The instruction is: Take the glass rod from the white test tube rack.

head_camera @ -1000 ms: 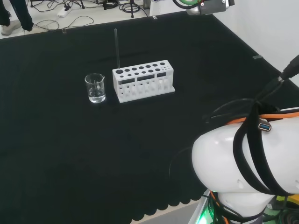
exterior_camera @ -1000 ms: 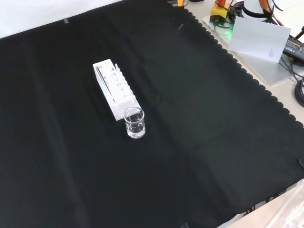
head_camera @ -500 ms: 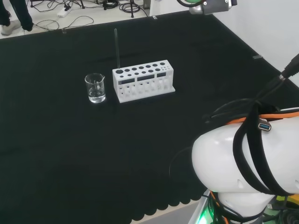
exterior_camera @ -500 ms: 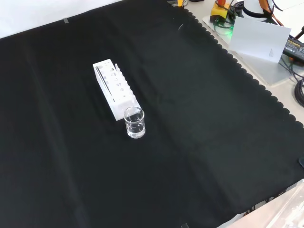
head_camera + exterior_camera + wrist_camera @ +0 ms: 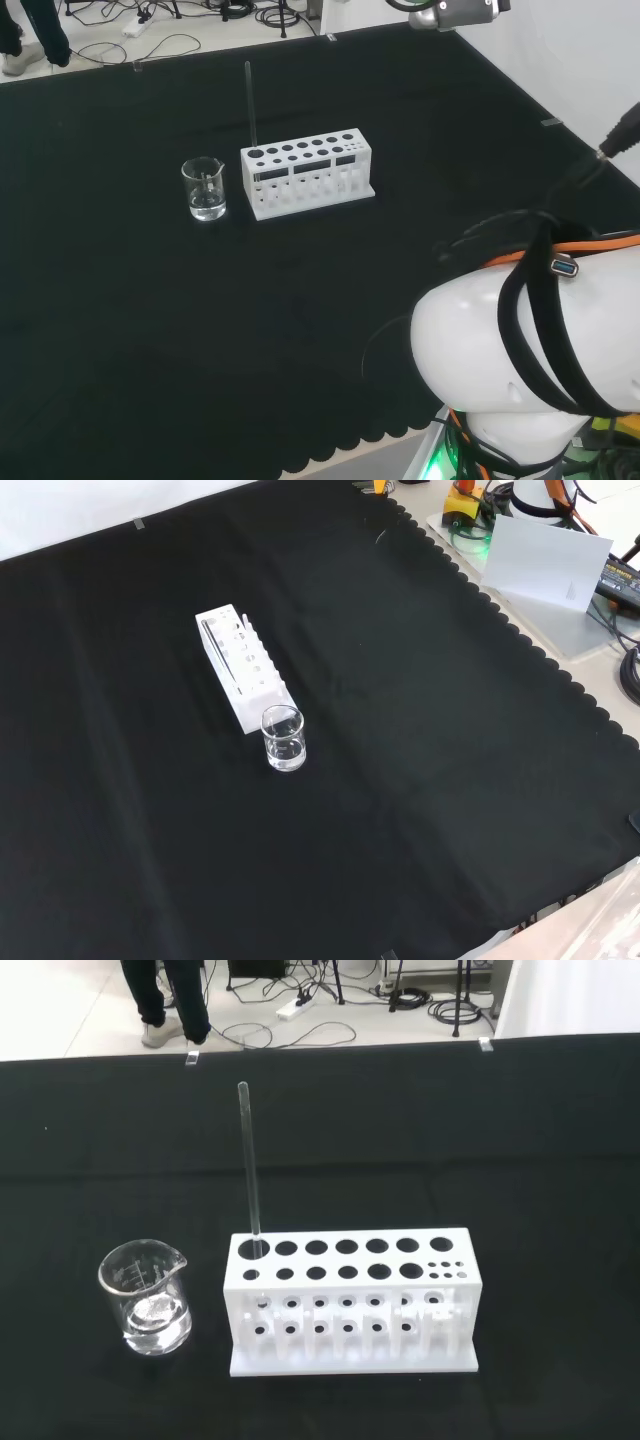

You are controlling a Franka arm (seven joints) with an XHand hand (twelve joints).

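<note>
The white test tube rack [image 5: 307, 172] stands on the black cloth, left of the arm's links in the head view. A thin glass rod [image 5: 250, 105] stands upright in a hole at the rack's left end, rising well above it. In the front view the rack [image 5: 243, 670] runs away from the camera, and the rod [image 5: 214, 645] sits at its near end. The wrist view looks at the rack [image 5: 350, 1300] and the rod [image 5: 249, 1170] from some way off, with nothing touching them.
A small glass beaker [image 5: 204, 188] stands just beyond the rack's rod end, nearer the camera in the front view [image 5: 283, 738]. The arm's white link [image 5: 530, 380] takes up the head view's lower right. The cloth's scalloped edge [image 5: 520, 640] runs down the front view's right.
The arm part at the head view's top edge has shifted slightly to the right. The rack, rod and beaker have not moved.
</note>
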